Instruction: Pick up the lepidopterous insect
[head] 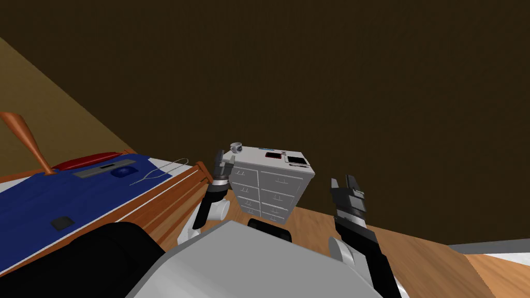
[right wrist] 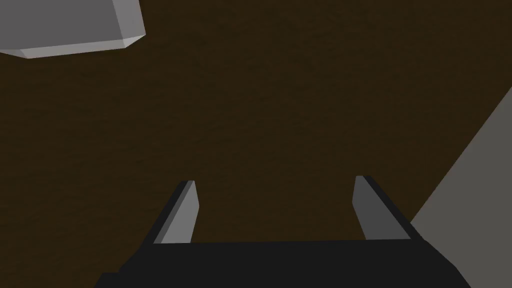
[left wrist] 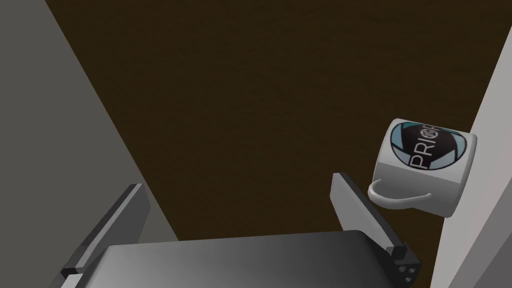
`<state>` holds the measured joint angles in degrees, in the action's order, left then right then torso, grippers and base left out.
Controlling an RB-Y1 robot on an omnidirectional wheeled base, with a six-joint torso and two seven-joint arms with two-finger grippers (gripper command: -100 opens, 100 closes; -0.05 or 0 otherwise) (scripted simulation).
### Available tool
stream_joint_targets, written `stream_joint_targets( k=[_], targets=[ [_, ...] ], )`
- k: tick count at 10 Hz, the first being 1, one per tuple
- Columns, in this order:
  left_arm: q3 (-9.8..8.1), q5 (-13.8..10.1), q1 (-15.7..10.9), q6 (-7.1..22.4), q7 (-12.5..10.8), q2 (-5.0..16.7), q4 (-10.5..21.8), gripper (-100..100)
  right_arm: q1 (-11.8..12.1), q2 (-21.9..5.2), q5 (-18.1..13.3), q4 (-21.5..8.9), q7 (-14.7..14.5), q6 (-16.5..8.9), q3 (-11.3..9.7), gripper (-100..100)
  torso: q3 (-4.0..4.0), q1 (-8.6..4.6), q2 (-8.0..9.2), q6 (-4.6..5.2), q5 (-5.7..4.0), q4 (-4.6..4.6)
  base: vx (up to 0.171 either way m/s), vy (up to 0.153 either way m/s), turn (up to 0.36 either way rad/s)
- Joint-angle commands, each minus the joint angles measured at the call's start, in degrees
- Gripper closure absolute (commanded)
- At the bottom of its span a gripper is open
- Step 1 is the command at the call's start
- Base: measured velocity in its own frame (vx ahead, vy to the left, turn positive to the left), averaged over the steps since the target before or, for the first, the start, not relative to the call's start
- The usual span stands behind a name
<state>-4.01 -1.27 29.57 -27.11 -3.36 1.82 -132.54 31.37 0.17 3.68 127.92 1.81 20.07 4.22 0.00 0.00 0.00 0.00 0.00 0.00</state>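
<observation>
A white chest of drawers [head: 269, 186] stands against the dark brown wall. On its top are a white mug [head: 236, 147], a red and black flat item [head: 271, 154], a tiny dark thing [head: 283, 153] too small to identify, and a white and black flat item [head: 296, 160]. My left gripper [head: 222, 161] is raised beside the chest's mug end, open. In the left wrist view the mug [left wrist: 425, 167], with its dark printed badge, lies just past one finger [left wrist: 357, 210] of the open left gripper [left wrist: 240, 202]. My right gripper [head: 346, 183] [right wrist: 275, 200] is open in the air beside the chest's other end.
A bed [head: 77, 202] with a blue cover and a wooden frame [head: 176, 194] lies to the left, close to the left arm. A red pillow [head: 85, 159] and several small items rest on it. Wooden floor [head: 424, 258] spreads to the right.
</observation>
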Motion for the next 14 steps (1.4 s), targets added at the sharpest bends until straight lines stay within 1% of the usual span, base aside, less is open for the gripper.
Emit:
stream_joint_targets(
  k=[1, 4, 5, 6, 7, 8, 9, 10, 11, 12, 13, 14],
  targets=[
    [0.00, 0.00, 0.00, 0.00, 0.00, 0.00, 0.00, 0, 0.56, -2.21, -0.56, -0.50, -0.12, 0.13, -0.08, -100, 0.00, 0.00, 0.00, 0.00, 0.00, 0.00, -0.015, -0.021, 0.057],
    [0.00, 0.00, -0.01, 0.00, 0.00, 0.01, 0.00, 0, 2.60, -7.60, -2.81, -2.52, -0.66, 0.79, -0.36, -100, 0.10, -0.26, 0.18, -0.01, -0.06, 0.03, -0.046, -0.063, 0.109],
    [0.00, 0.00, -0.01, 0.00, 0.00, 0.01, 0.00, 0, 2.60, -8.48, -2.81, -2.52, -0.66, 0.79, -0.36, -100, 0.12, -0.34, 0.22, -0.01, -0.07, 0.05, -0.030, -0.072, 0.046],
    [-0.01, 0.00, 0.00, 0.00, 0.00, 0.01, 0.00, 0, 3.48, -10.77, -3.90, -3.53, -0.93, 1.16, -0.46, -100, 0.09, -0.31, 0.15, 0.01, -0.07, 0.04, -0.026, -0.056, 0.123],
    [0.00, 0.00, -0.01, 0.00, 0.00, 0.01, 0.00, 0, 3.48, -11.11, -3.90, -3.53, -0.93, 1.16, -0.46, -100, 0.07, -0.27, 0.12, -0.01, -0.06, 0.03, -0.024, -0.048, 0.044],
    [-0.01, 0.00, 0.00, 0.00, 0.00, 0.00, 0.00, 0, 4.42, -13.44, -5.15, -4.71, -1.25, 1.61, -0.55, -100, 0.06, -0.22, 0.10, 0.01, -0.05, 0.02, -0.043, -0.056, 0.106],
    [0.00, 0.00, -0.01, 0.00, 0.00, 0.01, 0.00, 0, 4.42, -13.99, -5.15, -4.71, -1.25, 1.61, -0.55, -100, 0.08, -0.25, 0.15, -0.01, -0.06, 0.03, -0.038, -0.056, 0.061],
    [-0.01, 0.00, 0.00, 0.00, 0.00, 0.01, 0.00, 0, 5.38, -16.30, -6.54, -6.04, -1.62, 2.15, -0.62, -100, 0.08, -0.24, 0.13, 0.01, -0.06, 0.03, -0.039, -0.071, 0.118],
    [0.00, 0.00, -0.01, 0.00, 0.00, 0.01, 0.00, 0, 5.38, -17.10, -6.54, -6.04, -1.62, 2.15, -0.62, -100, 0.08, -0.31, 0.14, -0.01, -0.07, 0.03, -0.038, -0.061, 0.072],
    [-0.01, 0.00, 0.00, 0.00, 0.00, 0.01, 0.00, 0, 6.35, -19.33, -8.06, -7.53, -2.04, 2.78, -0.65, -100, 0.08, -0.27, 0.13, 0.01, -0.07, 0.03, -0.060, -0.069, 0.149],
    [0.00, 0.00, -0.01, 0.00, 0.00, 0.01, 0.00, 0, 6.35, -20.42, -8.06, -7.53, -2.04, 2.78, -0.65, -100, 0.11, -0.31, 0.19, -0.01, -0.07, 0.04, -0.049, -0.066, 0.072],
    [-0.01, 0.00, 0.00, 0.00, 0.00, 0.01, 0.00, 0, 7.28, -22.54, -9.71, -9.16, -2.51, 3.51, -0.65, -100, 0.10, -0.29, 0.17, 0.01, -0.07, 0.04, -0.047, -0.091, 0.145]
  ],
)
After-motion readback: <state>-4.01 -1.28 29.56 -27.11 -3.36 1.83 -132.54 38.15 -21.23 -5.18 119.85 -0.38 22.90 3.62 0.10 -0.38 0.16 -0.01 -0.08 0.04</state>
